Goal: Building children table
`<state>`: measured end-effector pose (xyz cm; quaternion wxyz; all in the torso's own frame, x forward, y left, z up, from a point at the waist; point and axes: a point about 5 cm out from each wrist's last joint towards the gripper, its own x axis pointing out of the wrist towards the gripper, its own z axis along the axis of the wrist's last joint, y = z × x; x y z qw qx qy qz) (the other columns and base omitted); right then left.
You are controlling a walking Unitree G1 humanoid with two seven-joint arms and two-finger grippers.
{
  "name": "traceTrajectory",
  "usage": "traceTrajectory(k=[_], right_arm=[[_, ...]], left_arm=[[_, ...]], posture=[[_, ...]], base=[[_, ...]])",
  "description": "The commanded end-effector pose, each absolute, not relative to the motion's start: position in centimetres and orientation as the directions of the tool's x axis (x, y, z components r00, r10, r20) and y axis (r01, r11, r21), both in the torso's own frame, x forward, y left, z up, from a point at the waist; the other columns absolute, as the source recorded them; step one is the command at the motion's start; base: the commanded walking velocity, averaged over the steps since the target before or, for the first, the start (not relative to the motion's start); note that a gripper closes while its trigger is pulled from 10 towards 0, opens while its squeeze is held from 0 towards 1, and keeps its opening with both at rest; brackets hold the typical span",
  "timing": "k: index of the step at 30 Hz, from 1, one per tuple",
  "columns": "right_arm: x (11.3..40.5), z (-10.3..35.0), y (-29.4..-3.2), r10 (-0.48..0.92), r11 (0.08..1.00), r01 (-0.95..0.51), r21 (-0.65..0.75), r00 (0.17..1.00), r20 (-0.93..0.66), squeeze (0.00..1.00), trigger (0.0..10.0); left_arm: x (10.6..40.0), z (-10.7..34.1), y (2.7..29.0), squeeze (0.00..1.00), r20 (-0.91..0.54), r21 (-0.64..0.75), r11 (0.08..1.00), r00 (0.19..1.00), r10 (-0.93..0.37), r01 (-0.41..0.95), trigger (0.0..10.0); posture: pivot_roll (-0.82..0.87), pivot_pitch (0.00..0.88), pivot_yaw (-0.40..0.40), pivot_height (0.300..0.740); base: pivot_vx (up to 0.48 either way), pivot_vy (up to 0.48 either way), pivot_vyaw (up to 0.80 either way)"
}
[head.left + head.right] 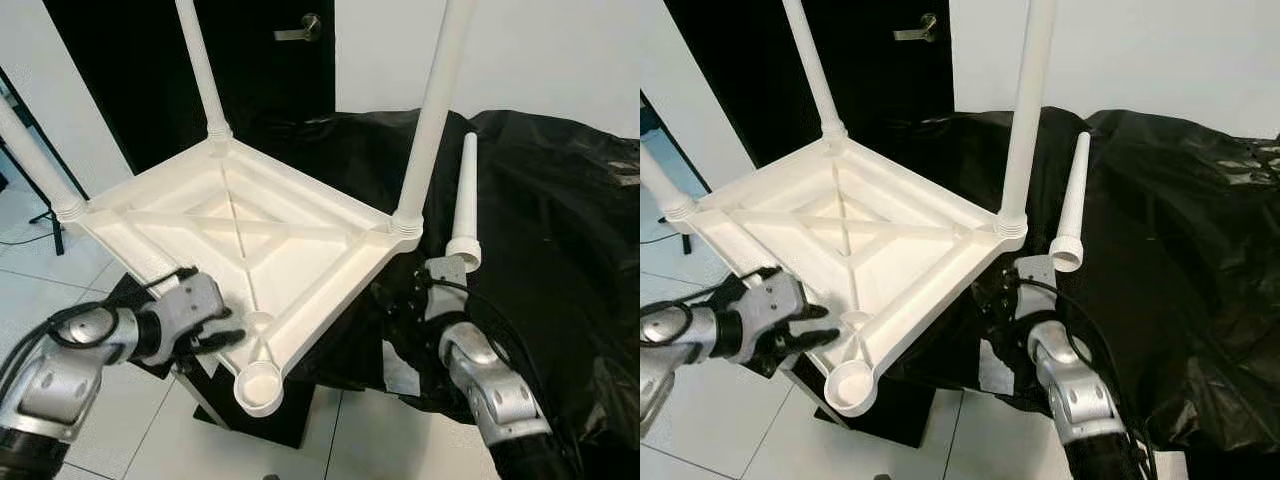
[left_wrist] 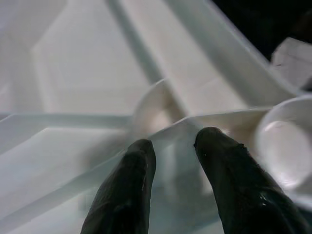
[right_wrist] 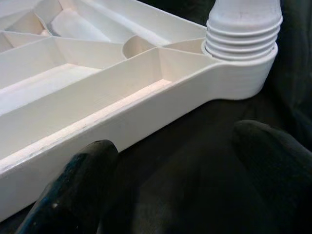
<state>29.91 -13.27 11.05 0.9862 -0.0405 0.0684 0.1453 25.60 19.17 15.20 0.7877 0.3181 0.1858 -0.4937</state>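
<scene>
A white plastic children's tabletop is seen lying upside down, its ribbed underside facing up, tilted across a low black stand and a surface draped in black plastic sheeting. Three white legs are already seated in corner sockets: one at the far corner, one at the robot's right corner, one at its left corner. The near corner socket is empty and open.

The left end effector is placed at the tabletop's near-left edge, just beside the empty socket. In the left wrist view its two black fingers are held a little apart, straddling a thin rib of the underside; whether the rib is actually pinched cannot be told.

The right end effector is seen below the right corner, and the fourth leg lies on the sheeting just beyond it, wide end toward the robot. In the right wrist view the fingers are spread wide with only black sheeting between them, so the end effector is judged released; the loose leg is supported by the sheeting.

Trouble is judged likely in two ways. The loose leg could roll on the sheeting if it is nudged. The tilted tabletop could slide off the stand if it is pushed while the last leg is being threaded, since it is steadied at one edge.
</scene>
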Motion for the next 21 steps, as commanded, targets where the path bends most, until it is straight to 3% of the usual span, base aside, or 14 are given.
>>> traceTrajectory(k=[1,10,15,21], right_arm=[[30.0,10.5,-13.2,0.286,0.954,-0.297,-0.042,0.942,-0.178,0.0,10.0],[30.9,10.4,-13.5,0.289,0.951,-0.305,-0.055,0.937,-0.197,0.0,10.0],[31.5,10.4,-13.8,0.292,0.948,-0.311,-0.071,0.936,-0.198,0.0,10.0],[31.3,10.7,-13.9,0.303,0.944,-0.32,-0.083,0.937,-0.173,0.0,10.0]], left_arm=[[25.2,14.8,18.7,0.0,-0.634,0.291,0.269,0.395,-0.665,0.918,10.0],[25.5,13.6,16.0,0.0,-0.602,0.3,0.291,0.417,-0.681,0.908,10.0],[26.7,13.8,14.1,0.0,-0.546,0.347,0.354,0.494,-0.676,0.868,10.0],[27.1,14.6,14.4,0.0,-0.531,0.374,0.354,0.511,-0.676,0.857,10.0]], posture=[[0.04,0.0,0.013,0.74],[0.05,0.0,0.014,0.74],[0.05,0.0,0.016,0.74],[0.05,0.0,0.013,0.74]], base=[[0.0,0.0,0.0],[0.0,0.0,0.0],[0.0,0.0,0.0],[0.0,0.0,0.0]])
